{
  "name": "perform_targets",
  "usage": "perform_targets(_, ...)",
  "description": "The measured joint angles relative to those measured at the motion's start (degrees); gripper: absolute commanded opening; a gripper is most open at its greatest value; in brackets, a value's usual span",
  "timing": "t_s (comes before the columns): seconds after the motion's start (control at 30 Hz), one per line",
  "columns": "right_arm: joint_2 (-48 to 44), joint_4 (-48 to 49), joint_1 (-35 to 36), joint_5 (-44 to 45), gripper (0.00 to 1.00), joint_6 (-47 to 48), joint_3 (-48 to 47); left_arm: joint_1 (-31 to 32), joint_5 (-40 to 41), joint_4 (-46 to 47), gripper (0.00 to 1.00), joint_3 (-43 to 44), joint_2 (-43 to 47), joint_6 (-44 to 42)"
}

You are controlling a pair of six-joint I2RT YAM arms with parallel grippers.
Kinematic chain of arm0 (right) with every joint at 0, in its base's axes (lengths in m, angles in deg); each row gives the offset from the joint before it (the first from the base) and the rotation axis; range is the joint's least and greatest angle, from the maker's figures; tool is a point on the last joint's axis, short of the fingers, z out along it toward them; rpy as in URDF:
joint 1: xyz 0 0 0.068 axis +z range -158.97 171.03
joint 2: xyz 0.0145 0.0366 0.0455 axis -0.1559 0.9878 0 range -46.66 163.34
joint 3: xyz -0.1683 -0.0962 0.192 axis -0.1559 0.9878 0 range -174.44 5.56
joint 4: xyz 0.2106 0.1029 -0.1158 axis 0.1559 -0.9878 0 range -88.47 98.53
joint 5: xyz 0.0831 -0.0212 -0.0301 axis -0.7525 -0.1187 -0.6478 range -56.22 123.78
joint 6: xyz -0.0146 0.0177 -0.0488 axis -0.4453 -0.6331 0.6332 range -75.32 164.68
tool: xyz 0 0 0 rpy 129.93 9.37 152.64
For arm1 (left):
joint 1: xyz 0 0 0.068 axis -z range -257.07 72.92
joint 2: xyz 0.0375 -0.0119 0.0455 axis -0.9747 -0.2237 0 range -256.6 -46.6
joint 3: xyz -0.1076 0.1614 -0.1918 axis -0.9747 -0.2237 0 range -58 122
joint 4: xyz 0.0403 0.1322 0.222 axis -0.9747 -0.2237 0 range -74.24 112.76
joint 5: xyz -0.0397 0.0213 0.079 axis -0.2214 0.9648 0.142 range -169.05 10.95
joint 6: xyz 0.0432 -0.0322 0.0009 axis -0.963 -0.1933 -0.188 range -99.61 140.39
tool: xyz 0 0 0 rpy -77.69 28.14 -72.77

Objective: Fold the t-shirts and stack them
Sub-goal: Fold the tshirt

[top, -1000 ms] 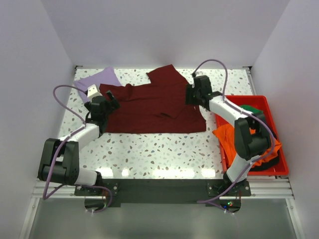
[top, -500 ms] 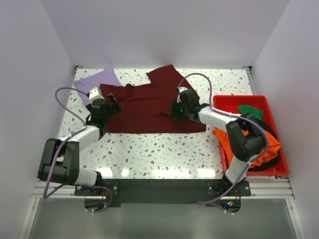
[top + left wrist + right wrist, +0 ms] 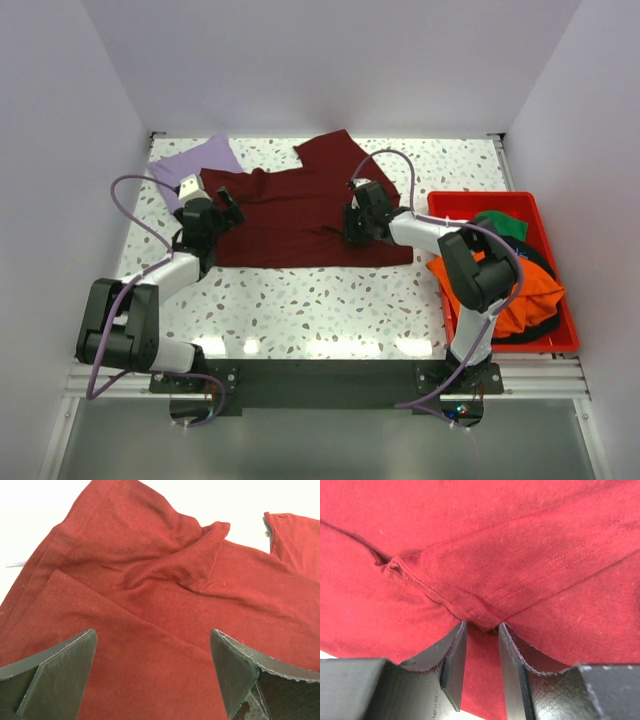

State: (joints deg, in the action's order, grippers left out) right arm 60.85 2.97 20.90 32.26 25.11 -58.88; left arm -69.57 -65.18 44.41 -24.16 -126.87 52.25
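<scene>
**Q:** How will the maroon t-shirt (image 3: 300, 215) handle?
**A:** It lies spread on the surface (image 3: 320, 300) and looks soft, light and limp. It is best taken at a hem or seam.
**Q:** The hands?
**A:** The right hand (image 3: 481, 630) is narrow, closing on a raised hem fold. The left hand (image 3: 153, 640) gapes wide over cloth, holding nothing.
**Q:** Hidden?
**A:** The right arm covers part of the red bin (image 3: 545, 200), and the layers beneath the fold are unclear.

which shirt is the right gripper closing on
The dark maroon t-shirt, spread across the table. The lavender t-shirt lies at the far left corner; the orange t-shirt and green t-shirt sit in the red bin.
</scene>
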Motion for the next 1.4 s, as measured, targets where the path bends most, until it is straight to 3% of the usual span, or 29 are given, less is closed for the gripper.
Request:
perform_targets(0.33, 0.4, -0.2, 0.0, 2.2, 0.32, 0.2, -2.0, 0.0, -0.2, 0.1, 1.00, 0.0, 0.7, 0.0)
perform_targets(0.43, 1.8, -0.2, 0.0, 2.4, 0.26, 0.4, -3.5, 0.0, -0.2, 0.1, 1.00, 0.0, 0.7, 0.0)
perform_targets(0.57, 3.8, -0.2, 0.0, 2.6, 0.07, 0.8, -4.6, 0.0, -0.2, 0.1, 1.00, 0.0, 0.8, 0.0)
perform_targets(0.67, 3.9, -0.6, 0.0, 3.0, 0.00, 1.3, -5.3, 0.0, -0.2, 0.1, 1.00, 0.0, 1.1, 0.0)
perform_targets(1.4, 14.3, -6.4, 0.0, 3.4, 0.00, 4.6, -23.2, 0.0, -0.5, 0.1, 1.00, -0.6, 1.2, -0.1)
